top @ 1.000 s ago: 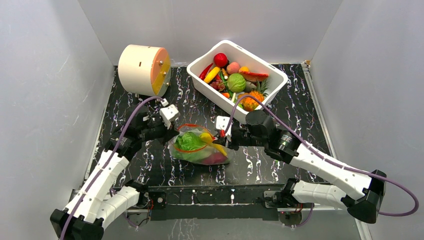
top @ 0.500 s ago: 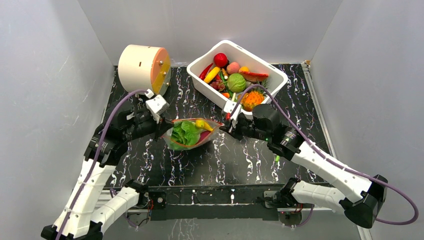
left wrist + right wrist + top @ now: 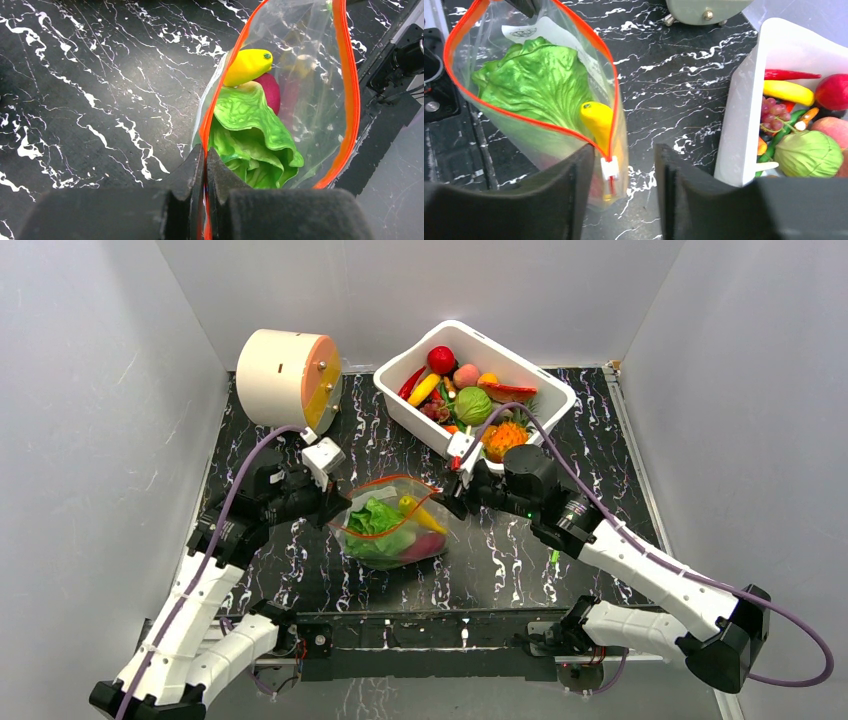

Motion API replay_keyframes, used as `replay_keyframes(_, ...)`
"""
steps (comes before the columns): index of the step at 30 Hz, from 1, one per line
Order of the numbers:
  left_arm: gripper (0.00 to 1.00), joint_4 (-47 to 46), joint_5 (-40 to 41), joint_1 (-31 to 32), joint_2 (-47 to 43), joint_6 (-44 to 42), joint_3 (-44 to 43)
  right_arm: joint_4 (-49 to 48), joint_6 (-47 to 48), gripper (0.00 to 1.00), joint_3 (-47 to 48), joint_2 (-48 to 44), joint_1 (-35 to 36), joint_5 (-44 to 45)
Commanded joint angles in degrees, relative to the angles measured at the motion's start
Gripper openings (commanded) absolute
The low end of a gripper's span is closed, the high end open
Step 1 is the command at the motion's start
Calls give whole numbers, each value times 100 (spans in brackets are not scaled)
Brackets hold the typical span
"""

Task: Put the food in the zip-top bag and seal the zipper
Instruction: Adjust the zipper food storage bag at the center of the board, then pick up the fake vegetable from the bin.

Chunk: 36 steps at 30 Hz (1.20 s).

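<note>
The clear zip-top bag [image 3: 392,528] hangs between my grippers above the black marbled table, mouth open. Inside are green leafy greens [image 3: 250,131], a yellow banana piece [image 3: 247,65] and a red-pink piece [image 3: 272,92]. My left gripper [image 3: 205,167] is shut on the orange-red zipper [image 3: 345,100] at the bag's left end. My right gripper [image 3: 621,177] is open at the bag's right end, with the white zipper slider [image 3: 610,167] inside its gap beside the left finger [image 3: 574,185]. The top view shows the left gripper [image 3: 333,510] and right gripper [image 3: 448,503] at opposite ends.
A white tub [image 3: 420,420] with several toy fruits and vegetables stands at the back right, close behind my right gripper; its wall [image 3: 744,110] fills the right wrist view's right side. A cream cylinder with an orange face [image 3: 285,378] stands back left.
Both arms lifted the bag off the table and carried it back, then eased it forward. The bag now hangs with its mouth more open. The left gripper keeps its hold.
</note>
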<state>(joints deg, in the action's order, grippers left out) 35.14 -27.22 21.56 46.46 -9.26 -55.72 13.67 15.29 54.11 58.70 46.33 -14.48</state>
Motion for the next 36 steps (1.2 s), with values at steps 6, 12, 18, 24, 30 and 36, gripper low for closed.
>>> replay_keyframes(6, 0, -613, 388, 2, -216, 311, 193, -647, -361, 61, 587, 29, -29, 841)
replay_keyframes(12, 0, -775, 524, -3, -370, 300, 341, -892, -1037, 73, 1035, 234, -48, 1581)
replay_keyframes(18, 0, -876, 385, -2, -603, 283, 495, -717, -1446, 72, 1696, 1052, -389, 2469)
replay_keyframes(24, 0, -805, 168, 2, -620, 333, 529, -456, -1925, 61, 2519, 2371, -988, 2717)
replay_keyframes(30, 0, -575, 328, -3, -415, 438, 318, -77, -2169, 55, 3681, 3807, -1394, 2520)
replay_keyframes(36, 0, -459, 480, -3, -295, 606, 109, -16, -2259, 54, 4896, 5221, -1627, 2504)
